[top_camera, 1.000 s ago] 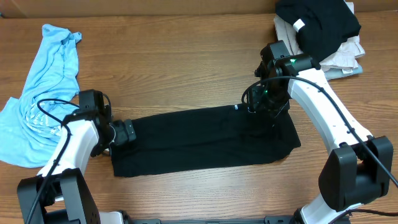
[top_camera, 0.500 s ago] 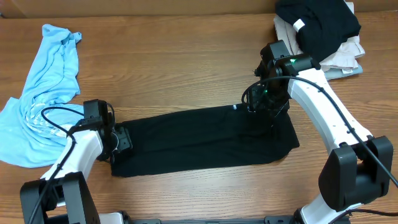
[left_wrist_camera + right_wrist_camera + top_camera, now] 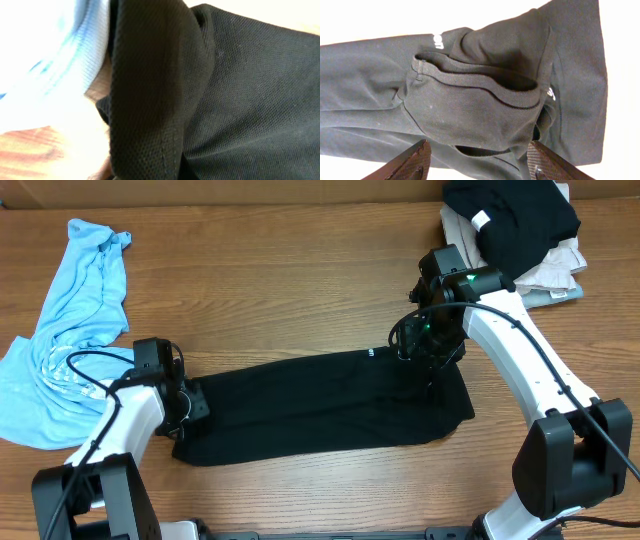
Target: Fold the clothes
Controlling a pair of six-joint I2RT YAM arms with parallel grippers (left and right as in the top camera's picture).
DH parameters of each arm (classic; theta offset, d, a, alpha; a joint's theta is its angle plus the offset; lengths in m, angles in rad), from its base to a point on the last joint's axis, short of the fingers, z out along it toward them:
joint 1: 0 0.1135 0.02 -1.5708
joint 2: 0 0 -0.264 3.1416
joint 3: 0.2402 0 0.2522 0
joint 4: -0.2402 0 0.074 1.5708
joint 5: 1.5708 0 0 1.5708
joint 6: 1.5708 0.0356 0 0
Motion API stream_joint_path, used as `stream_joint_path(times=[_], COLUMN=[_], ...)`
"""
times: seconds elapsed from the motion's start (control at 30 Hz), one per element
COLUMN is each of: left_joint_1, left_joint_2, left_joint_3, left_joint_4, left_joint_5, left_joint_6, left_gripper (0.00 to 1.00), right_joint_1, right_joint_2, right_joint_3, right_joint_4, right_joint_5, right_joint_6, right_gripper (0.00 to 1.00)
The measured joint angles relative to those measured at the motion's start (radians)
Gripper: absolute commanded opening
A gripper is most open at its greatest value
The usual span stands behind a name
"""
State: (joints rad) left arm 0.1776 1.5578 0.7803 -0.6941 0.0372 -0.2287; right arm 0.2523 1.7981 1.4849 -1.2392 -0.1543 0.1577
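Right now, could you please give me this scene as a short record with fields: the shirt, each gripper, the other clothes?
surface: wooden table
shirt: black collared shirt, laid as a long band near the table's front
left gripper: at the shirt's left end; closed, pinching the fabric
right gripper: open, fingers apart above the collar at the shirt's right end
left side: crumpled light blue garment
far right corner: folded black garment with white tag, atop pale folded clothes
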Motion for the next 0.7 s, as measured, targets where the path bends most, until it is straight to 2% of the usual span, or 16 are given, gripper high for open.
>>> stream_joint_path(times=[0.2,0.4,0.7], left_joint_1=[0.000,0.000,-0.034], left_joint_2=[0.017,0.017,0.017], left_joint_3=[0.282,0.530,0.596], left_joint_4=[-0.280,-0.446,-0.521], left_joint_5=[-0.016,0.010,0.050], left_joint_6=[0.050,0.102,0.157], left_gripper=[0.04,0.04,0.04], right_joint_1=[0.000,0.000,0.000], right_joint_2=[0.000,0.000,0.000], right_joint_3=[0.000,0.000,0.000], right_joint_4=[0.000,0.003,0.011], right_joint_5=[-0.034,-0.099,-0.127], right_joint_6=[0.001,0.002,0.003], right_gripper=[0.66,0.66,0.66])
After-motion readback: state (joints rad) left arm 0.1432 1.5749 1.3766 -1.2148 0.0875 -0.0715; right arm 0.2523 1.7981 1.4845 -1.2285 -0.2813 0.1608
